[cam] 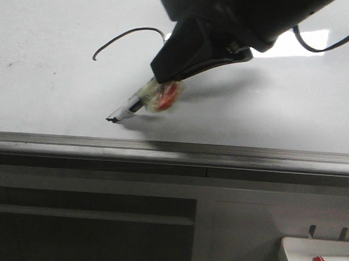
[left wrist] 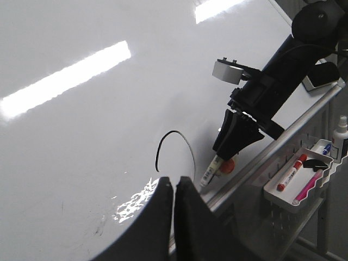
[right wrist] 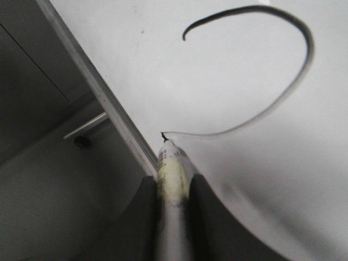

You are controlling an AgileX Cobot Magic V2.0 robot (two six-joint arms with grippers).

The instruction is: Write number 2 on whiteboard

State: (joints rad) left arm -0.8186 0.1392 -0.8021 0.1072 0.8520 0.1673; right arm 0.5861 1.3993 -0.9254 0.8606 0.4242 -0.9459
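While the right tool (cam: 165,86) clamps a marker (cam: 129,109), the number 2 (cam: 123,40) lies beside it.

marker (cam: 129,109) tip on whiteboard (cam: 48,89); tray (cam: 297,254) below-right

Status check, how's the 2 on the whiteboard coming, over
Right tool shut on marker, tip on whiteboard. The 2: curve and slant drawn, base stroke missing. Left tool shut, empty. Nothing in the way.

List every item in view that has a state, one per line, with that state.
number 2: unfinished, curved top and slanted stroke drawn, no base stroke.
marker: uncapped, tip on the whiteboard.
right gripper: jaws shut on the marker.
left gripper: jaws shut, holding nothing.
red marker: capped, lying in the tray.
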